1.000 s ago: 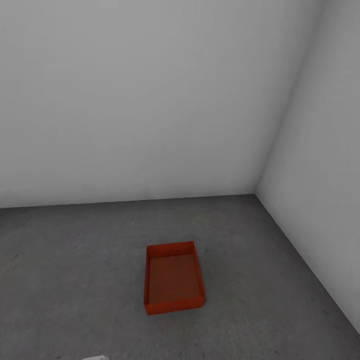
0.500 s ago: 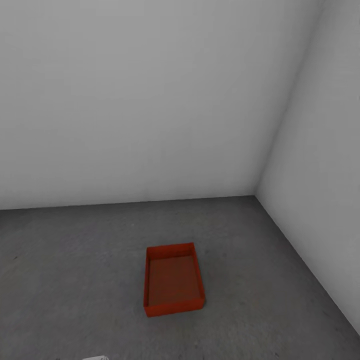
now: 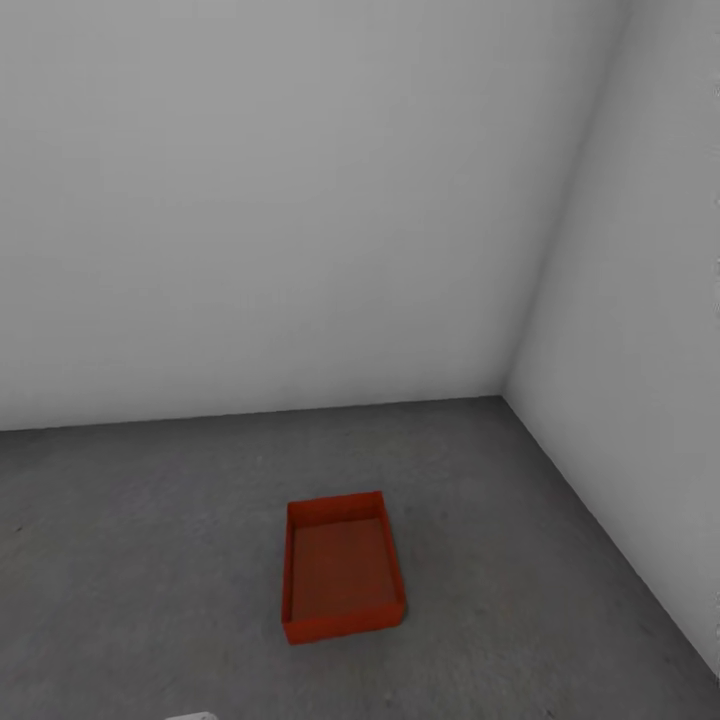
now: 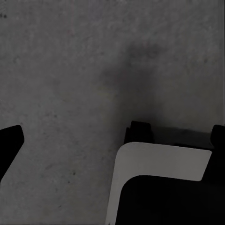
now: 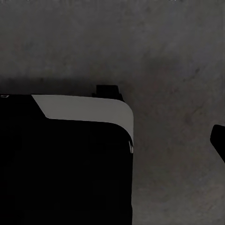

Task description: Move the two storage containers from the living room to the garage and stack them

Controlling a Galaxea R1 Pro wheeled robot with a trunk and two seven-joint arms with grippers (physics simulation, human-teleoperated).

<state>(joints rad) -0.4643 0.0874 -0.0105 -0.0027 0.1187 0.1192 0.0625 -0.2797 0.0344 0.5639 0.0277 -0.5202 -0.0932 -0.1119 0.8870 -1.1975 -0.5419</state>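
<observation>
Container [image 3: 343,570]: lower centre of frame, empty, resting on floor [image 3: 150,540].
Walls [image 3: 300,200]: white, corner at right.
Claws: state cannot be told.

Head view looks forward and down from high up at a room corner, floor [image 3: 150,520] and box [image 3: 342,568] mid-distance. Both wrist views face straight down, close over the floor and robot base [image 4: 159,161]; all share floor.
</observation>
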